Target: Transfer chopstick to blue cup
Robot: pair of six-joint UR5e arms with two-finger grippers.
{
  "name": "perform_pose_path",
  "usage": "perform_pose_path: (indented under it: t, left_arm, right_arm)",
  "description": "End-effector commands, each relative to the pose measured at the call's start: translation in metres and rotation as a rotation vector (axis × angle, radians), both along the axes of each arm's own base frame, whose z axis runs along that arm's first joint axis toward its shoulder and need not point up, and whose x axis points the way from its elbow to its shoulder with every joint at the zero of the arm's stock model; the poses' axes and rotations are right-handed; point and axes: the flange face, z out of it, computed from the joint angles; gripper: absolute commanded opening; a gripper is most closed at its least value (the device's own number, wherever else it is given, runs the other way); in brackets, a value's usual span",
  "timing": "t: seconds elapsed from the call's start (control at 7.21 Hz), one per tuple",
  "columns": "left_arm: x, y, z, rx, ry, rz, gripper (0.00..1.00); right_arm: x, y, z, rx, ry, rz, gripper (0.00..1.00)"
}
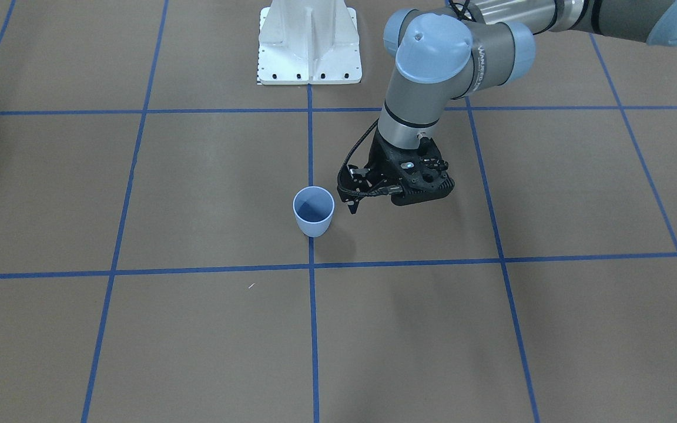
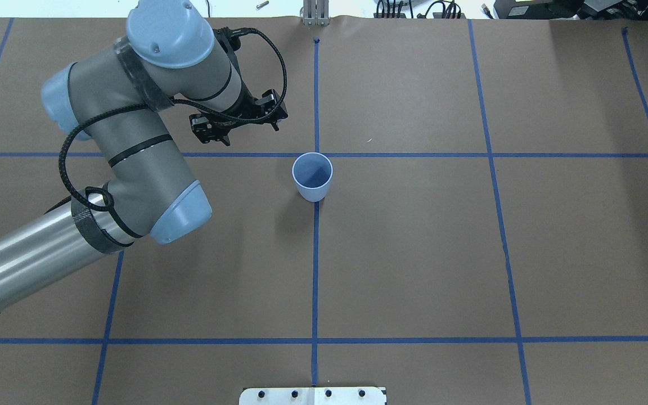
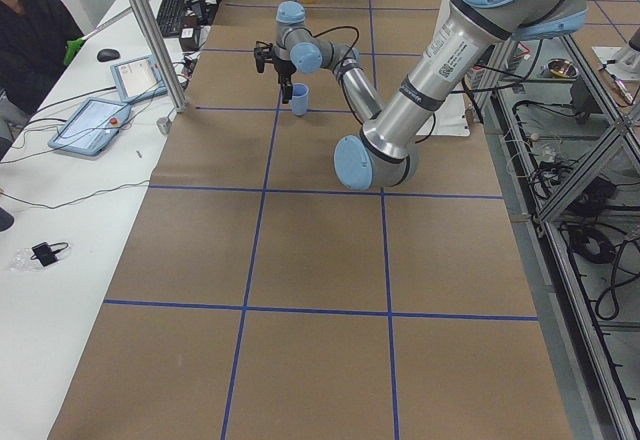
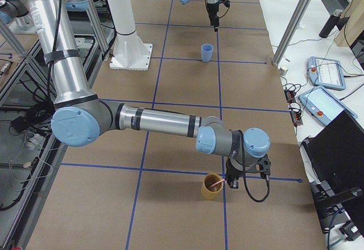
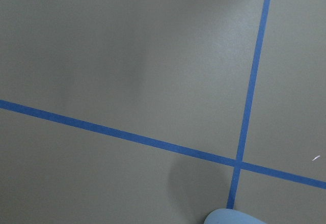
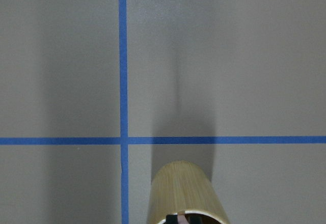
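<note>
- Currently the blue cup [image 2: 313, 179] stands upright on the table [image 2: 414, 253], on a blue tape line just beside a crossing.
- Left gripper [image 1: 352, 207] hangs above the table near the blue cup, on the robot's left of it and not touching. It points down; its fingers stand wide open.
- The chopstick [image 4: 216, 186] sits tilted in a bamboo cup [image 4: 209, 194] at the table's far right end, well apart from the blue cup.
- Right gripper [image 4: 234, 180] is just beside the bamboo cup's rim. It is nearly closed, and most likely grips the chopstick.
- Right wrist view: bamboo cup wall and a pink bit at the rim.
</note>
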Motion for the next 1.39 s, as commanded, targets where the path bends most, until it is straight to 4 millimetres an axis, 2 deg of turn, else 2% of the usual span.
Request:
perform_pose_path:
  t: [0.0, 0.28, 0.55, 0.69, 0.83, 1.25]
  left_arm:
    - [0.0, 0.0, 0.0, -0.001, 0.0, -0.002, 0.99]
    - [0.0, 0.0, 0.0, -0.004, 0.001, -0.005, 0.99]
    - [0.0, 0.0, 0.0, -0.007, 0.001, -0.007, 0.99]
    - [0.0, 0.0, -0.001, -0.006, 0.003, -0.007, 0.99]
    - [0.0, 0.0, 0.0, -0.006, 0.001, -0.008, 0.99]
    - [0.0, 0.0, 0.001, -0.007, 0.0, -0.008, 0.99]
  right_arm:
    - [0.012, 0.001, -0.005, 0.01, -0.007, 0.017, 0.0]
    - [0.012, 0.007, -0.001, 0.013, -0.011, 0.001, 0.0]
    - [0.015, 0.029, 0.008, 0.009, -0.056, 0.011, 0.0]
    - [0.013, 0.04, 0.0, -0.016, -0.083, 0.014, 0.0]
    - [0.014, 0.045, -0.02, -0.027, -0.09, -0.015, 0.0]
    - [0.036, 0.054, -0.057, -0.054, -0.089, -0.007, 0.0]
